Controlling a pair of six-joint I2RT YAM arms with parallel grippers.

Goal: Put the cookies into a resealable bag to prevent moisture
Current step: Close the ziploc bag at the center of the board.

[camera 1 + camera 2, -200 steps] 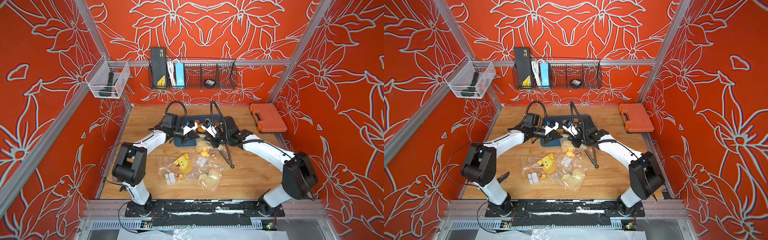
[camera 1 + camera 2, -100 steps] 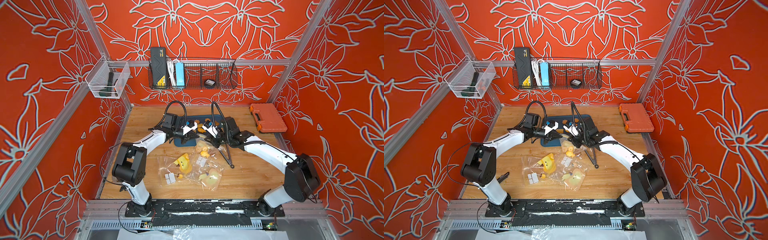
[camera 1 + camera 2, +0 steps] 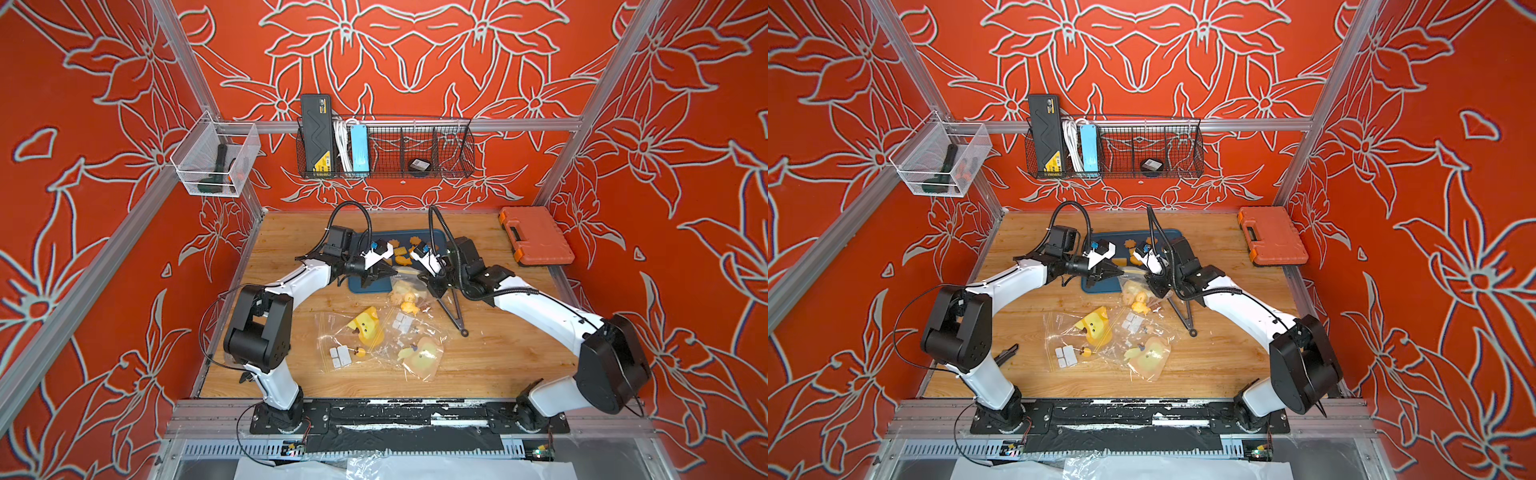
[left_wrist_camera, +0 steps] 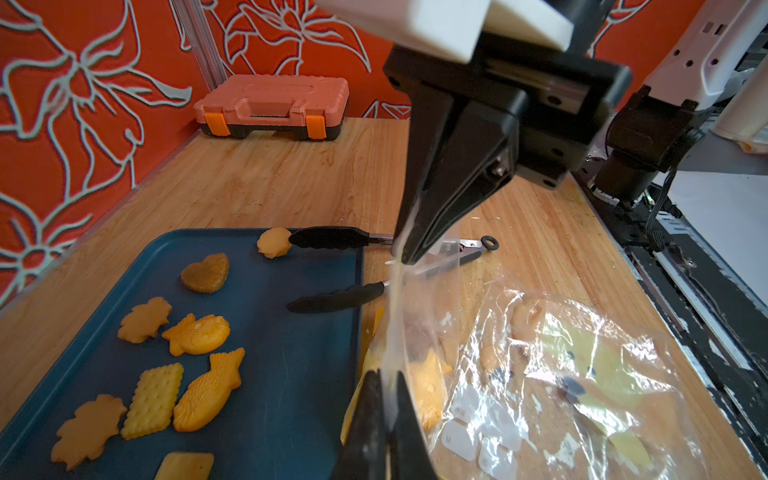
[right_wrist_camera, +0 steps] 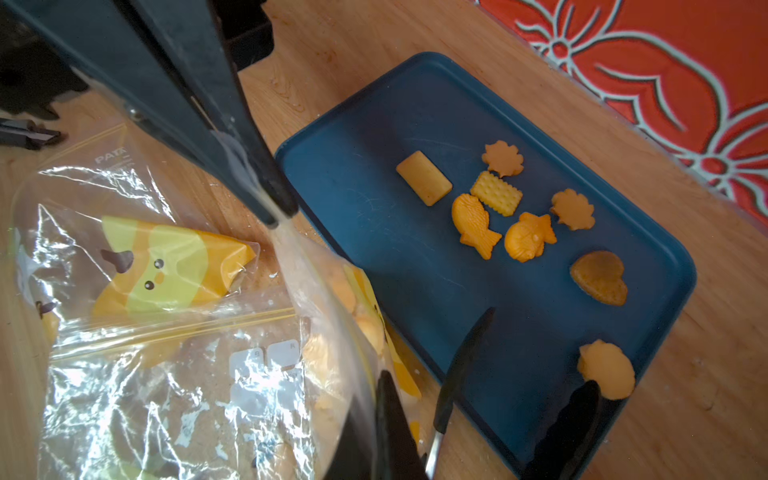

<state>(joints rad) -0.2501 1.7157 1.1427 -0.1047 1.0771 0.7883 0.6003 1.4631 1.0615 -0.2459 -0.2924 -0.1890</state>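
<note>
Plastic edge, top views: the left end effector (image 3: pixel 394 273) and right end effector (image 3: pixel 433 286) are pinching the clear, crinkly resealable bag (image 3: pixel 404 289) taut by its mouth, just beside the dark blue tray (image 3: pixel 401 235).
Left wrist: the left end effector (image 4: pixel 386 384) is clamping the bag's edge. Golden fish, flower and heart cookies (image 4: pixel 195 334) are waiting on the tray, with others sitting inside the bag.
Right wrist: the right end effector (image 5: pixel 384 415) is gripping the same edge. Black-tipped metal tongs (image 5: pixel 463 365) are lying across the tray corner.
Doing it well: probably keeping the mouth raised and the pull even, so nothing is spilling.
Change: the right arm's black elbow (image 3: pixel 611 365) is sitting slightly nearer the front rail than a second ago, while the bag and tray are staying put.
</note>
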